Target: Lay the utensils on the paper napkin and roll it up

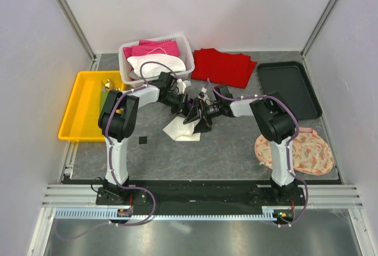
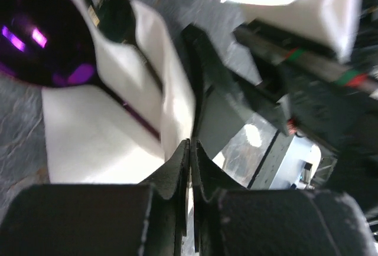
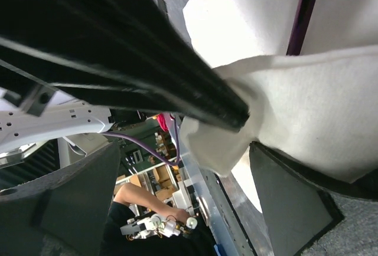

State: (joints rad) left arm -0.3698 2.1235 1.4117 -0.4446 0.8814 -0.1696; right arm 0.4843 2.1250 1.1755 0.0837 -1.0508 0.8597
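Observation:
The off-white paper napkin (image 1: 179,130) lies on the grey table at the middle, with one edge lifted. In the left wrist view a purple spoon (image 2: 35,38) and a dark fork (image 2: 112,8) lie on the napkin (image 2: 100,132). A purple handle (image 3: 304,14) shows in a napkin fold in the right wrist view. My left gripper (image 1: 184,107) (image 2: 190,150) is shut, its tips at the raised napkin edge (image 3: 236,132). My right gripper (image 1: 196,119) (image 3: 183,209) is open, its fingers either side of that hanging napkin corner.
A yellow tray (image 1: 82,105) sits at the left, with something green and a gold glint in it beside my left arm. A white basket (image 1: 125,61) of pink and white fabric stands at the back. A red cloth (image 1: 224,67), a black tray (image 1: 288,88) and a patterned round mat (image 1: 298,150) lie to the right.

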